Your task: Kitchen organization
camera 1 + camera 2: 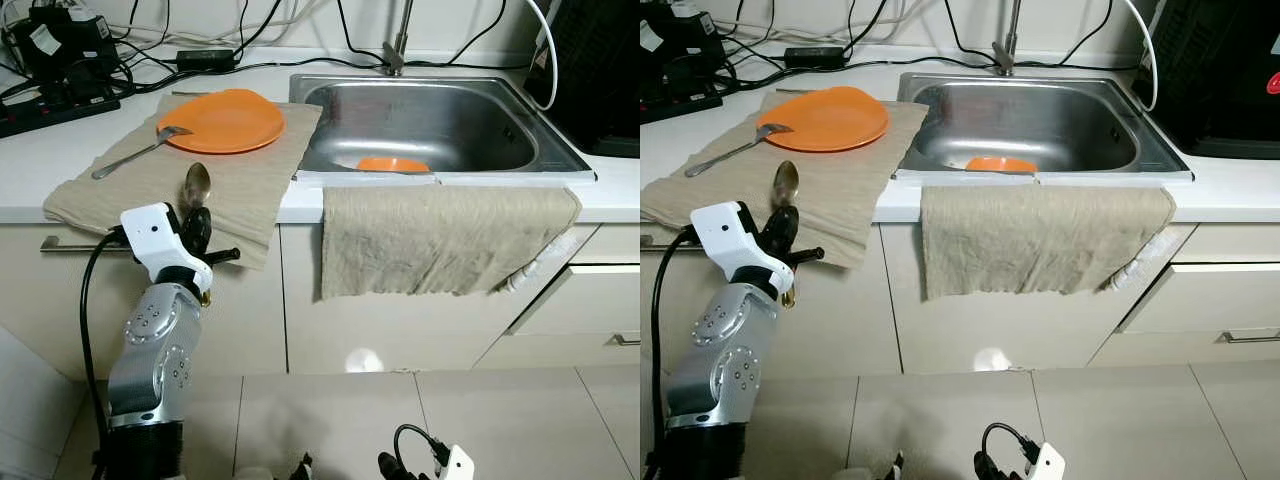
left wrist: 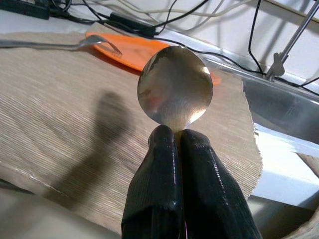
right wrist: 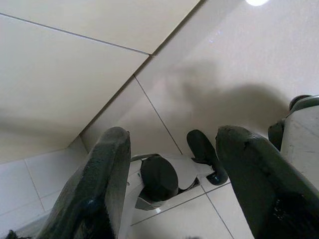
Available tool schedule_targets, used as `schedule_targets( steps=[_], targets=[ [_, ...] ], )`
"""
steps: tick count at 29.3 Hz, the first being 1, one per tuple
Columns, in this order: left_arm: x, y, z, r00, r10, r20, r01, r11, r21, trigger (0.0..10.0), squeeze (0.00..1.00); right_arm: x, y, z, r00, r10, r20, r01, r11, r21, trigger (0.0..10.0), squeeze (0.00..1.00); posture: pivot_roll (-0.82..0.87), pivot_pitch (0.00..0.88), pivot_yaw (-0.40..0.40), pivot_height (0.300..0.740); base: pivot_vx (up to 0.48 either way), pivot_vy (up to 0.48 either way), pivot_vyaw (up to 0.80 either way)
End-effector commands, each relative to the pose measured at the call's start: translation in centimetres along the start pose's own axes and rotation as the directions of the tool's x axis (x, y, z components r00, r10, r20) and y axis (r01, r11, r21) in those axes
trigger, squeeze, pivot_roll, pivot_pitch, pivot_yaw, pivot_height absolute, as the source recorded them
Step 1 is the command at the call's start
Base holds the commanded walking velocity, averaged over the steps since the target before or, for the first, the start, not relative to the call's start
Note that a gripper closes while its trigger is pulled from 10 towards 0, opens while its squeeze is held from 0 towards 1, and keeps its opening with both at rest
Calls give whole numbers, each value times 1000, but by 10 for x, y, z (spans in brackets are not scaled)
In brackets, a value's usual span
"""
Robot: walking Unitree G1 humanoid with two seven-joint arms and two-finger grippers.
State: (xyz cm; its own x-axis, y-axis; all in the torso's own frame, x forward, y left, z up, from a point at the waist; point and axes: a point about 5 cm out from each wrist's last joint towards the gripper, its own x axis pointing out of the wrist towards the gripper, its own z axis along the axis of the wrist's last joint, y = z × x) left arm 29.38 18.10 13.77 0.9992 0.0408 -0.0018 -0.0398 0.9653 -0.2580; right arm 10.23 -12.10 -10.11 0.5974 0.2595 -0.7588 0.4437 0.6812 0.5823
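— Well, left gripper (image 2: 175,137)?
— Clamped on a spoon (image 1: 196,184), bowl up, over the towel's (image 1: 240,180) front edge, at 6 o'clock from the orange plate (image 1: 222,120).
— And right gripper (image 3: 172,149)?
— Spread wide, hanging over floor tiles (image 3: 75,59).

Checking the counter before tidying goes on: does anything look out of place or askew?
An orange plate lies in the sink apart from the orange plate on the cloth. The fork rests half on that plate's rim. The left end effector holds a spoon.
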Motion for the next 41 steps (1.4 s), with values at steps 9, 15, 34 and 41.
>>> schedule_targets(
  steps=[9, 15, 34, 41],
  targets=[
    [3, -2, -4, 1000, -5, -20, 5, 1000, 2, 0, 0, 36, 76, 142, 973, -36, 227, 219, 434, -874, 10000, 0, 117, 0, -8, 740, 0, 0, 0],
    [5, -2, -3, 1000, -9, -16, 9, 1000, 1, 0, 0, 37, 86, 142, 972, 4, 233, 209, 431, -878, 10000, 0, 115, 0, -6, 740, 0, 0, 0],
    [3, -2, -3, 1000, -18, -12, 18, 1000, 9, 0, 0, 39, 95, 138, 974, 49, 221, 179, 429, -885, 10000, 0, 126, 0, -16, 740, 0, 0, 0],
    [2, -3, -4, 1000, -26, -11, 26, 1000, 11, 0, 0, 39, 92, 137, 975, 43, 218, 179, 429, -885, 10000, 0, 127, 0, -18, 740, 0, 0, 0]
  ],
)
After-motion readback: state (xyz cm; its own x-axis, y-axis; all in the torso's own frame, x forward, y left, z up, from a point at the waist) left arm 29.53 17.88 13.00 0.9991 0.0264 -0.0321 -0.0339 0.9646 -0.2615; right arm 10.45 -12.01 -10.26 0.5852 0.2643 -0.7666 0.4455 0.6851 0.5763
